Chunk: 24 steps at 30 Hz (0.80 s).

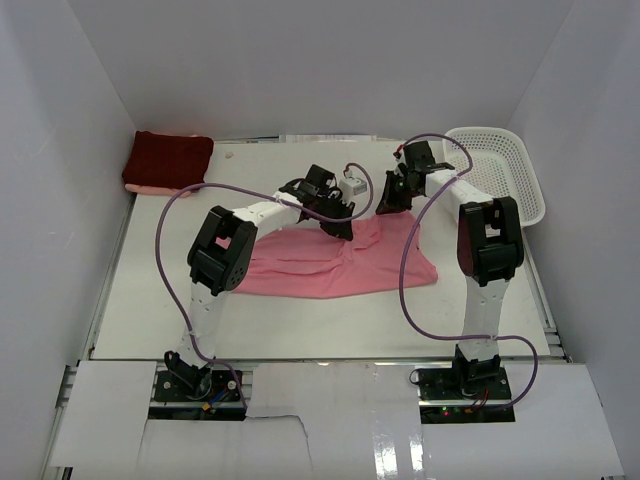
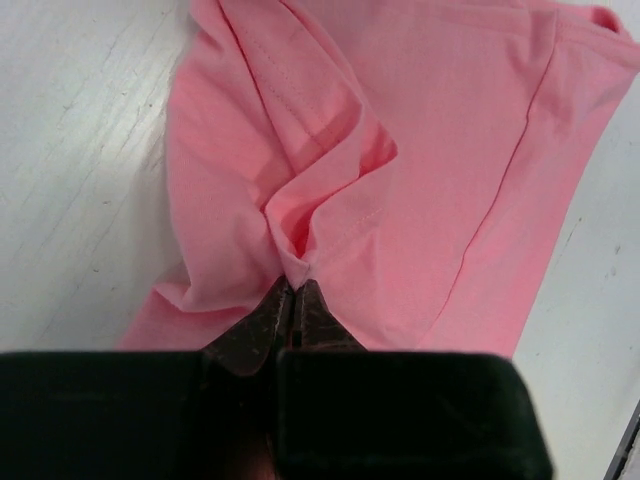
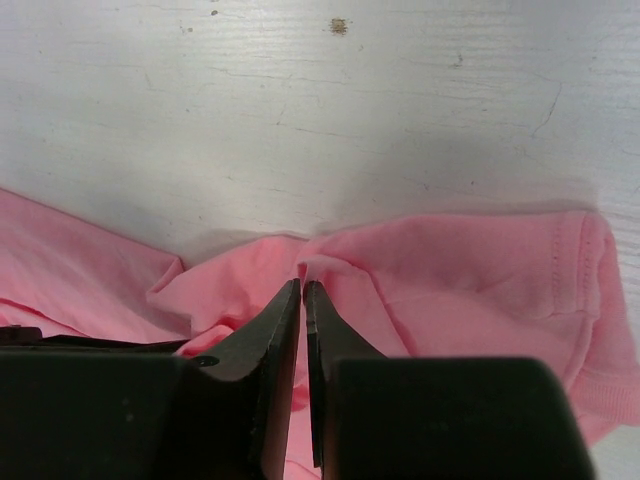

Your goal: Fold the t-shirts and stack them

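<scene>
Clamping the salmon pink t-shirt (image 1: 335, 262), lying rumpled at the middle of the white desk (image 1: 160, 300) between white walls (image 1: 300, 60), well apart from the folded maroon t-shirt (image 1: 168, 160) sitting at the far-left corner: left pincer (image 2: 292, 290) clenched on a bunched fold, right pincer (image 3: 302, 290) clenched on the far edge.

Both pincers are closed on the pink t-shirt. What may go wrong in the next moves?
1. The left pincer pinches only a small bunched ridge of the pink t-shirt, so the cloth may slip out when lifted.
2. The right pincer holds a crumpled edge beside a hem, so the fold may come out uneven.
3. Both grips sit close together along the far edge, so the shirt's outer parts may sag and wrinkle.
</scene>
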Each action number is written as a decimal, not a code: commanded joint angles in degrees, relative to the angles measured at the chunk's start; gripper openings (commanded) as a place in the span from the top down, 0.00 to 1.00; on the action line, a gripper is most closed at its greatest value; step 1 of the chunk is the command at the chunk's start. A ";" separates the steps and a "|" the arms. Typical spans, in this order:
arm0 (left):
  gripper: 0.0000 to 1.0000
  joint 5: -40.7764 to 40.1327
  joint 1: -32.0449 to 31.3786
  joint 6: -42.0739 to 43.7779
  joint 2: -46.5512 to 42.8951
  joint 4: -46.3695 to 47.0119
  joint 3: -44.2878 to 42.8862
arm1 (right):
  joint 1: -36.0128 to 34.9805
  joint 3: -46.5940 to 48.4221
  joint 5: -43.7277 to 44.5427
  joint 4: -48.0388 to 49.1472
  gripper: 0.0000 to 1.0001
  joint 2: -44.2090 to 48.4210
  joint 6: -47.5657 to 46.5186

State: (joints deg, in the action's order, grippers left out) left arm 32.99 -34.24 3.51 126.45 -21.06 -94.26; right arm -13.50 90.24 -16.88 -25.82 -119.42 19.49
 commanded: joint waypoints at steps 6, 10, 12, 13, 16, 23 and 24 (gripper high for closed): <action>1.00 -1.79 -0.13 0.18 -2.09 -0.03 -2.33 | 0.49 2.31 -0.08 -0.81 0.87 -0.38 -0.41; 1.00 -2.75 -0.13 0.10 -2.79 -0.03 -2.33 | 0.49 3.19 -0.43 -0.81 0.91 -1.43 -0.15; 1.00 -3.37 -0.13 0.10 -3.14 -0.03 -1.81 | 0.58 3.72 -0.43 -0.72 0.92 -1.70 0.29; 1.00 -3.63 -0.13 0.10 -3.32 -0.03 -1.63 | 0.66 3.81 -0.43 -0.54 0.92 -1.78 0.29; 0.99 -5.47 -0.04 0.10 -4.19 0.32 -0.32 | 1.02 4.86 0.27 -0.63 0.92 -2.14 0.90; 0.99 -7.50 1.10 -0.96 -6.74 2.51 1.80 | 1.89 7.15 0.36 -1.42 0.92 -3.37 1.34; 0.99 -7.77 1.37 -1.22 -7.01 2.78 2.23 | 1.98 7.23 0.54 -1.42 0.92 -3.45 1.34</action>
State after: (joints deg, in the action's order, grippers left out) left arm 26.83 -33.87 2.94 125.23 -20.23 -92.77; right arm -12.05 94.94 -16.71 -26.94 -122.45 20.60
